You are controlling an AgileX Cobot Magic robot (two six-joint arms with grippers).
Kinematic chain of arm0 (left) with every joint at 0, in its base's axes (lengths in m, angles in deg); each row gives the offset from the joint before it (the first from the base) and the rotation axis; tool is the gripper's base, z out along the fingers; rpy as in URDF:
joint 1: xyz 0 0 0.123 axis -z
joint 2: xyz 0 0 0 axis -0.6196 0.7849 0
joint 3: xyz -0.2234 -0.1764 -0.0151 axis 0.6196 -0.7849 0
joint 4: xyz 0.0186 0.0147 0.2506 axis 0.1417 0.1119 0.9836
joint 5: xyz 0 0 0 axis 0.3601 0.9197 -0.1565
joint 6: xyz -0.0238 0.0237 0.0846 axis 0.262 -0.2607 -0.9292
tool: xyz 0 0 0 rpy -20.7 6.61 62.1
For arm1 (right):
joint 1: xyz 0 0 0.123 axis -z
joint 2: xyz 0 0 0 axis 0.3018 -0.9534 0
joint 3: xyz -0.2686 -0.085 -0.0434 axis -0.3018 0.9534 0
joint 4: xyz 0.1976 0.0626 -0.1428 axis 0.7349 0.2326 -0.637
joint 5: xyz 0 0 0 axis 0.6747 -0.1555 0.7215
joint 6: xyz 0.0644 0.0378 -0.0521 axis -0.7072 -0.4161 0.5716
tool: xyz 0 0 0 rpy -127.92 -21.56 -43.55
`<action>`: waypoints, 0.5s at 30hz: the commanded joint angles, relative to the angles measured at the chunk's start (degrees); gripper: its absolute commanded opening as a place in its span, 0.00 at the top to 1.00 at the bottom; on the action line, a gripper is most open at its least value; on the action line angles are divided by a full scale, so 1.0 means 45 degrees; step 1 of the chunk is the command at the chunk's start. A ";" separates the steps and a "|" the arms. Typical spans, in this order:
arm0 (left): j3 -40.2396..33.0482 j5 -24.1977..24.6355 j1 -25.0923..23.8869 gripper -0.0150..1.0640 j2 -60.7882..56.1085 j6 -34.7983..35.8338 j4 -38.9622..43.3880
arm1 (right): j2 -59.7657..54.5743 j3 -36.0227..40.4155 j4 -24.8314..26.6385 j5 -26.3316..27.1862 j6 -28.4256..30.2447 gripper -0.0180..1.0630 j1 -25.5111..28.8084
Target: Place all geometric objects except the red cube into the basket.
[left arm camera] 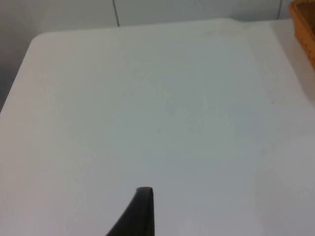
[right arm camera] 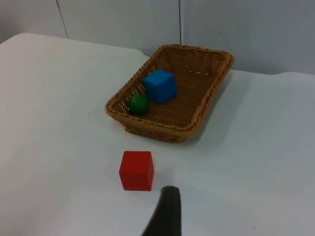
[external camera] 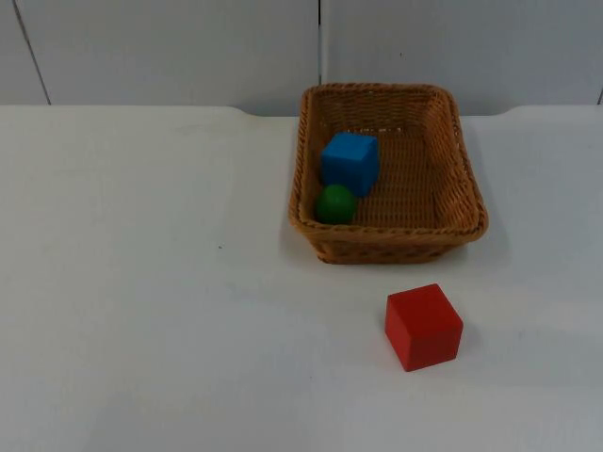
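**Blue Cube and Green Ball in the Basket, Red Cube Left on the Table**

At your left, the left gripper (left arm camera: 144,196) waits over bare white table (external camera: 141,282), one black fingertip showing in its wrist view; you cannot tell how far it is open, and nothing is seen in its hold. Moving right in the top view, the wicker basket (external camera: 468,202) sits against the far side of the table near the grey partition wall (external camera: 170,47). Inside it, the green ball (external camera: 335,203) rests in the near left corner, with the blue cube (external camera: 350,162) just behind it, the two touching or nearly so. In front of the basket and slightly right, well outside its rim, the red cube (external camera: 423,326) stands on the table. The right gripper (right arm camera: 167,206) hangs near the red cube; you cannot tell its opening either, and it holds nothing visible.
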 commanded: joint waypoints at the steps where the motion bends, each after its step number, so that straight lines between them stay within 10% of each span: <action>1: -0.0064 0.0032 -0.0024 0.08 -0.0052 0.0412 0.0230 | 0.0042 0.0096 -0.0114 0.0273 -0.0025 0.31 0.0011; 15: -0.0129 0.0059 -0.0024 0.08 -0.0052 0.1052 0.0638 | 0.0042 0.0357 -0.0221 -0.1357 0.0453 0.31 0.0011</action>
